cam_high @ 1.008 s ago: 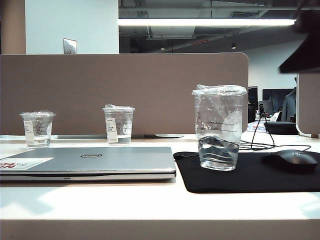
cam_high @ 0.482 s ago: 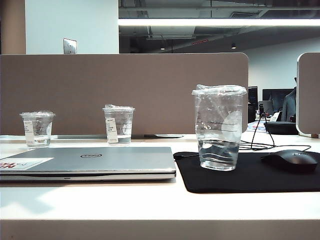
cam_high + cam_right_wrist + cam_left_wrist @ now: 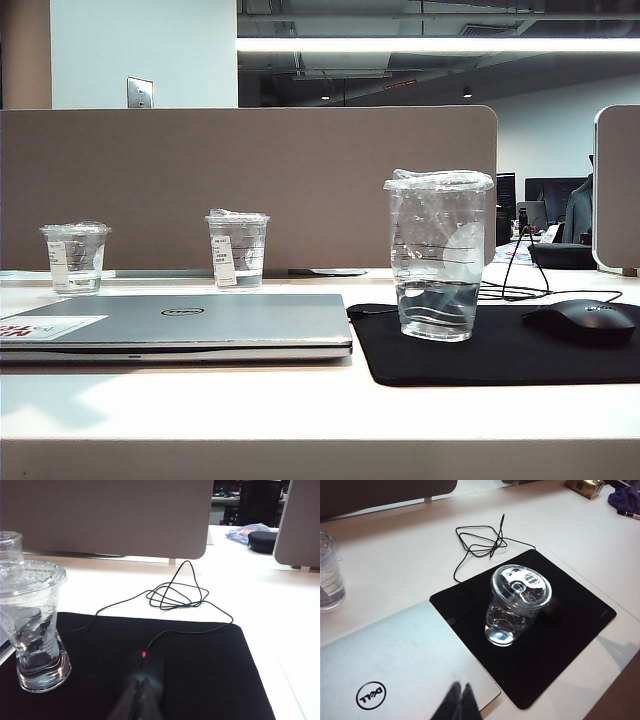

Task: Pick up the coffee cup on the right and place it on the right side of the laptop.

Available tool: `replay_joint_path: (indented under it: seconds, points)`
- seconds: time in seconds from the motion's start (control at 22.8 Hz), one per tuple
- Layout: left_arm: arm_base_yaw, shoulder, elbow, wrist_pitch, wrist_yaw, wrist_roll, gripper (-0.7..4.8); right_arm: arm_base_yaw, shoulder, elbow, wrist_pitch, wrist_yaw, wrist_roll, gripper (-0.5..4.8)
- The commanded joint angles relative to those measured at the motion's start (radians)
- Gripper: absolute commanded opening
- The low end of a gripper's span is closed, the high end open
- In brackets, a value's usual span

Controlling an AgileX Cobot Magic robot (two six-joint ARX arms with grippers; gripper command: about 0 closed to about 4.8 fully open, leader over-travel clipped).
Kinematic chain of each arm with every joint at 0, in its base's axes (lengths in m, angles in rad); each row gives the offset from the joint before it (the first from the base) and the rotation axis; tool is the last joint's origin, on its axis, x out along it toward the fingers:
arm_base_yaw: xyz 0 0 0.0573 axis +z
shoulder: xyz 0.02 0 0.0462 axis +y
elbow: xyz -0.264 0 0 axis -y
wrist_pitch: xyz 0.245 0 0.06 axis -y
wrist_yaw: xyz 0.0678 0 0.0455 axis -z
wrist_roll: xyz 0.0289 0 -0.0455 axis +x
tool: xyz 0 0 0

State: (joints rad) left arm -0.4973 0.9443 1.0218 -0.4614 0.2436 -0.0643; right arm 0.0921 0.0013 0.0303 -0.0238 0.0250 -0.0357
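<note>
Both sets of jaws are pressed together with nothing between them. From the right wrist view, the right gripper (image 3: 141, 692) hangs high over the black mouse mat (image 3: 210, 680), its dark tips closed well above the black mouse (image 3: 150, 667), whose small red light glows ahead of the tips. Off to one side of those tips, near but apart, the coffee cup (image 3: 35, 625) stands upright on the same mat, a little water in its base and its clear lid on. Past the mouse, the thin black cable (image 3: 175, 597) loops across the white desk (image 3: 280, 605).

From the left wrist view, the left gripper (image 3: 457, 702) hovers over the closed silver laptop (image 3: 395, 665), its tips shut beside the round logo. Ahead of those tips the tall cup stands just past the laptop's right edge, not touching it. Farther off stands a shorter clear cup (image 3: 330, 575).

Neither arm shows in the exterior view; there a second short cup (image 3: 237, 249) stands behind the laptop, before the brown partition (image 3: 250, 180).
</note>
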Motion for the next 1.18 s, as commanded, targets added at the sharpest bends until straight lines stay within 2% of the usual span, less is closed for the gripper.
replay_joint_path:
  seconds: [0.04,0.18,0.35,0.57,1.18]
  points:
    - [0.000,-0.003,0.004,0.013,0.004,0.004,-0.05,0.003,-0.002,-0.013,0.040,-0.005,0.006,-0.07]
    - [0.000,-0.003,0.004,0.013,0.004,0.004,-0.05,0.004,-0.002,-0.029,0.042,-0.013,0.005,-0.07]
    - [0.000,-0.003,0.004,0.013,0.004,0.004,-0.05,-0.005,-0.002,-0.029,0.042,0.044,0.005,-0.07]
    - [0.000,-0.003,0.004,0.013,0.005,0.004,-0.05,-0.047,-0.002,-0.029,0.045,-0.020,0.005,-0.07]
    - [0.000,-0.003,0.004,0.013,0.004,0.004,-0.05,-0.050,-0.002,-0.029,0.043,-0.024,0.005,-0.04]
